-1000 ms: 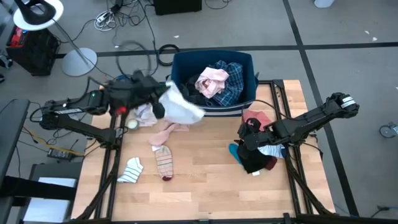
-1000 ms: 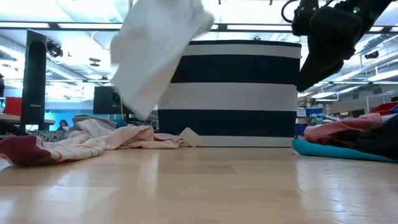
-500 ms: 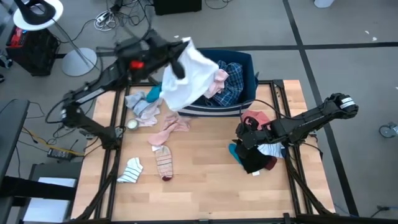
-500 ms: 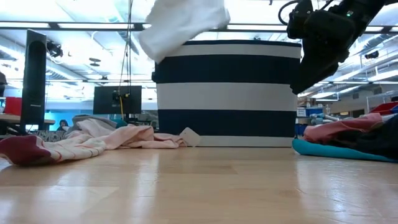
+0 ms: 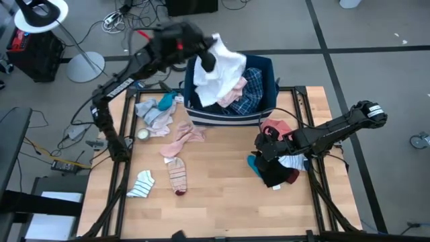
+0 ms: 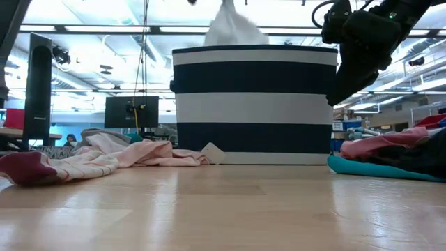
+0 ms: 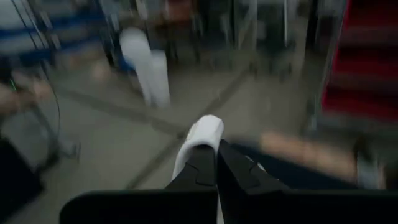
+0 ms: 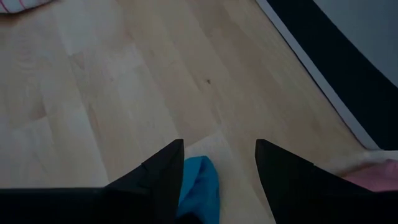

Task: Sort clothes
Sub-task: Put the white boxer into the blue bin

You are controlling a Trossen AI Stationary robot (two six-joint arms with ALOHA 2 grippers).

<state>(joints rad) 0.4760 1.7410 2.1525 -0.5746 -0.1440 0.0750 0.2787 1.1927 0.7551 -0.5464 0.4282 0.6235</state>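
Observation:
A white garment (image 5: 222,67) hangs over the dark blue, white-striped bin (image 5: 269,101) at the table's far edge, with my left gripper (image 5: 209,55) shut on it. In the low view the white garment (image 6: 233,28) peaks above the bin (image 6: 254,104). The bin holds a blue plaid shirt (image 5: 252,87) and a pink piece (image 5: 235,94). My right gripper (image 5: 266,149) stands open over the table beside a pile of dark, teal and pink clothes (image 5: 275,168). A teal cloth (image 8: 199,186) lies below its fingers. My left gripper pinches a bunched upper part of the white garment (image 7: 202,134) between its two shut fingers (image 7: 200,171). The fingers come nearly level from the table's left. The garment hangs below them over the bin's left half; the bin wall hides its lower end.
On the table's left lie a grey and teal heap (image 5: 158,111), a pink piece (image 5: 185,140) and two striped socks (image 5: 178,176) (image 5: 142,183). A pink garment (image 6: 104,157) spreads on the boards in the low view. Bare wood (image 5: 222,188) fills the middle and near part.
My left gripper has swung from the table's far left up and toward the right, to above the bin, staying shut. The white garment has come along, lifted clear of the table, and now hangs over the bin. My right gripper has kept still.

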